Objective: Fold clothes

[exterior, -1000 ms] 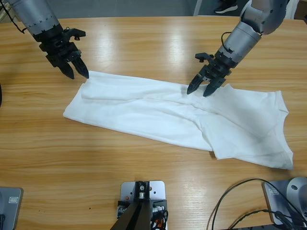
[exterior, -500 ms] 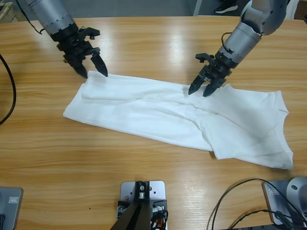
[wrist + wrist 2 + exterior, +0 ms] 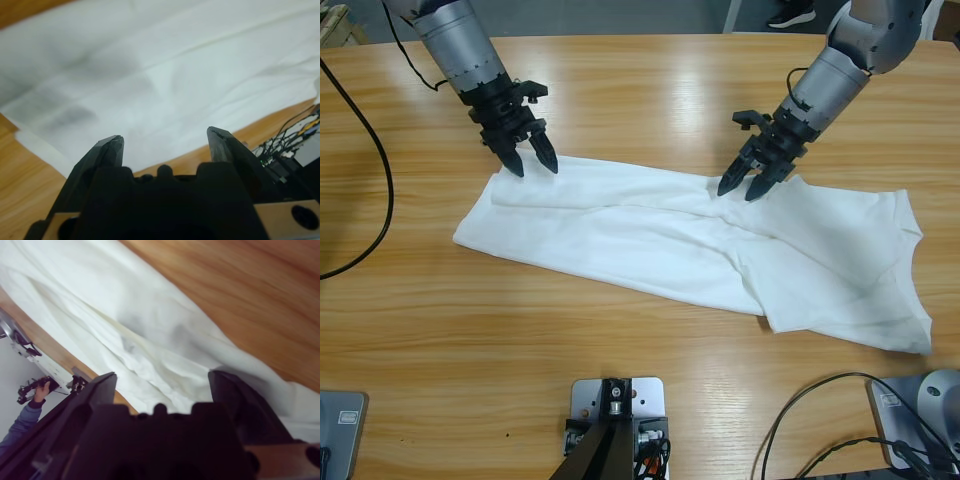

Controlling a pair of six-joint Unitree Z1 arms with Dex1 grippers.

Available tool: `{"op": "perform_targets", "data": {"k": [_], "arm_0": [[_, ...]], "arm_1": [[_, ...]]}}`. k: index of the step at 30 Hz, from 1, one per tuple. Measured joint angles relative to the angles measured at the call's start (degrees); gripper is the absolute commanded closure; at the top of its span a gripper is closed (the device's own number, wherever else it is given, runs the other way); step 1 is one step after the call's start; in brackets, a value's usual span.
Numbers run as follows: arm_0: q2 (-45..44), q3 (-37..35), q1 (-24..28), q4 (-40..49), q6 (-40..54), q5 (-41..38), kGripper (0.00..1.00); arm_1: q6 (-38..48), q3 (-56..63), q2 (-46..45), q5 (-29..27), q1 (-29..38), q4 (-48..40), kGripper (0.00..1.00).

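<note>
Pale wood fills the scene: a long table on which the shirt is laid out flat, stretched from left of centre to the right side, already doubled lengthwise into a long band with its wider end at the right.

At the left, the left pincer is held just over the shirt's upper left corner, its jaws spread apart with nothing between them; in the left wrist view white cloth is seen past the parted tips, with the folded edge and bare wood close beneath. Near the middle, the right pincer is poised at the shirt's upper edge where a ridge of creases is gathered, jaws likewise apart and empty; whether the tips touch the cloth cannot be told. In the right wrist view rumpled folds are seen between the tips. A person's sleeve and hand are glimpsed at that view's edge.

The shirt is judged to be light, limp and thin. It will sag and drape from any held point and will slide easily over the smooth wood. Hold is best taken at the upper edge, at the left corner and at the mid ridge, so that all layers are pinched together and the band can be carried over evenly.
</note>
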Motion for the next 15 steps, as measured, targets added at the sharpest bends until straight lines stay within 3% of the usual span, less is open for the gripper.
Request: {"op": "perform_targets", "data": {"k": [9, 15], "arm_0": [[2.7, -7.54, 1.45, 0.0, -1.42, 2.95, 0.349], [6.12, -8.96, 1.71, 0.0, -1.42, 3.08, 0.349]], "arm_1": [[0.0, 0.06, 0.03, 0.0, -0.11, 0.0, 0.277], [-0.01, 0.06, 0.05, 0.0, -0.13, -0.05, 0.299]]}}
